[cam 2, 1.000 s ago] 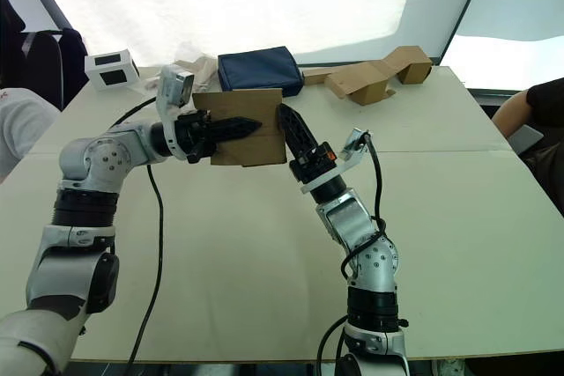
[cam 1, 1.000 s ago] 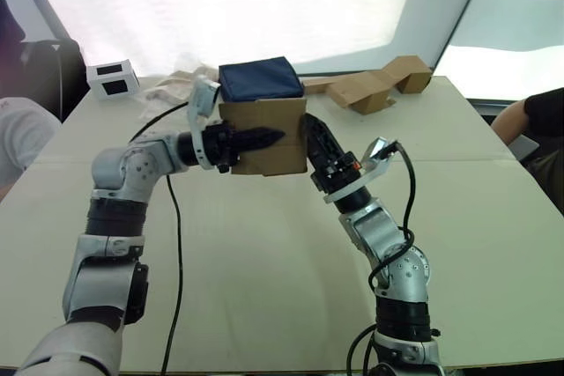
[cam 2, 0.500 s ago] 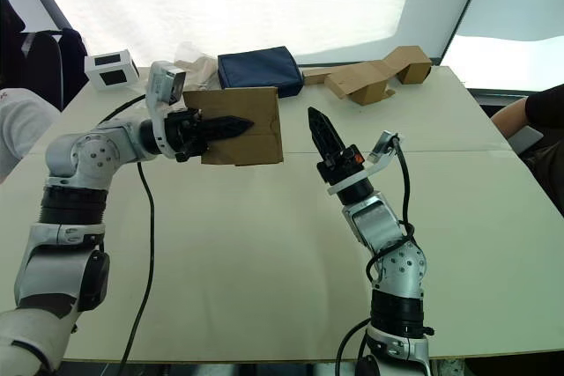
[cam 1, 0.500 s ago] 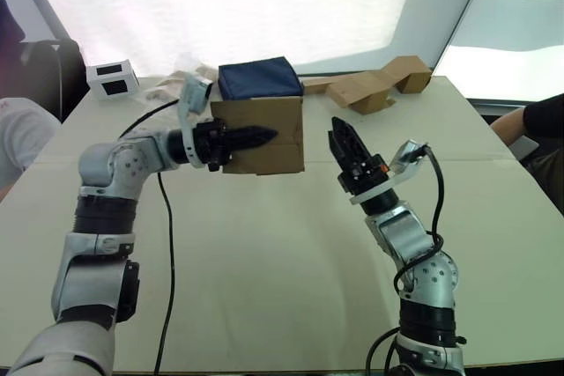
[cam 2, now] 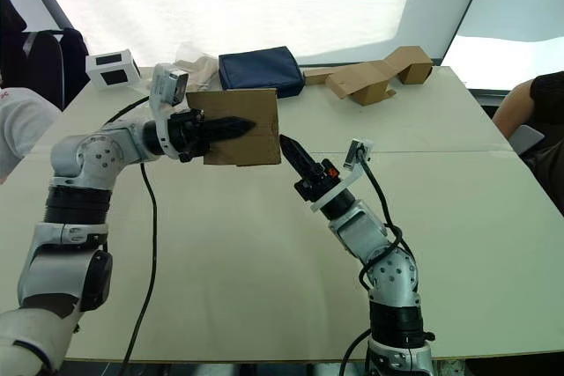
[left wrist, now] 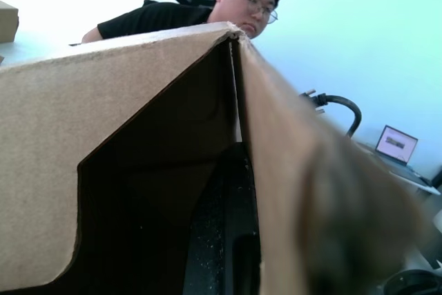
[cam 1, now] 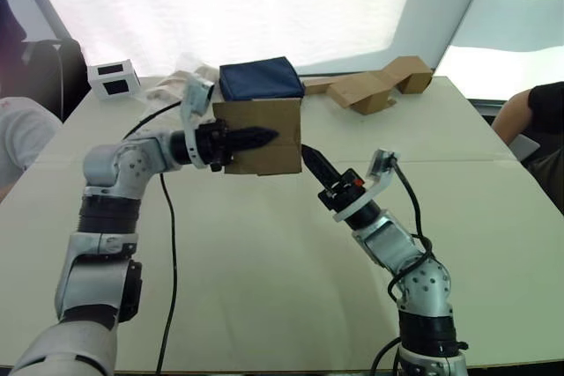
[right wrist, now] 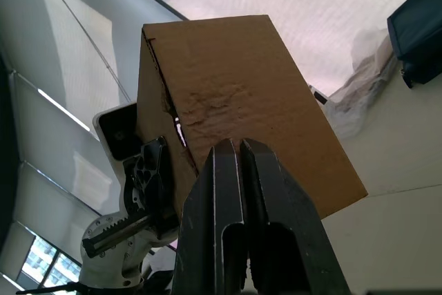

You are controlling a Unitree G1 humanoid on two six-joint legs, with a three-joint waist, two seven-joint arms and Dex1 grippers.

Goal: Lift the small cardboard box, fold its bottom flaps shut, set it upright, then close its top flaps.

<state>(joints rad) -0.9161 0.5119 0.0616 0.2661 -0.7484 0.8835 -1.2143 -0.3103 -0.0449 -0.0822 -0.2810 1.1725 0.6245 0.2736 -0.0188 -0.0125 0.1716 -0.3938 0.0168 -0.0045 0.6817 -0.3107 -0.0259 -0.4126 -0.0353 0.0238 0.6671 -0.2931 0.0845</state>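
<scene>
The small cardboard box [cam 1: 264, 114], plain brown, hangs in the air above the far middle of the table. My left gripper [cam 1: 271, 136] is shut on its side wall: one black finger lies across the outer face, and the other finger [left wrist: 221, 240] sits inside the box. The box's open end faces the left wrist view; which flaps are top or bottom I cannot tell. My right gripper [cam 1: 307, 155] is shut and empty, its tips at the box's lower right corner. In the right wrist view its closed fingers [right wrist: 228, 191] point up at the box's underside [right wrist: 235, 81].
Behind the box lie a dark blue pouch [cam 1: 260, 78], crumpled plastic [cam 1: 181, 85], larger folded cardboard pieces [cam 1: 379, 85] and a small white box with black panels [cam 1: 113, 79]. People sit at the table's left and right edges [cam 1: 538, 121]. A black cable [cam 1: 167, 244] runs down the table.
My right gripper left the box's right side, swung out to the right, shut, and came back with its tips at the box's lower right corner. The left gripper keeps holding the box.
</scene>
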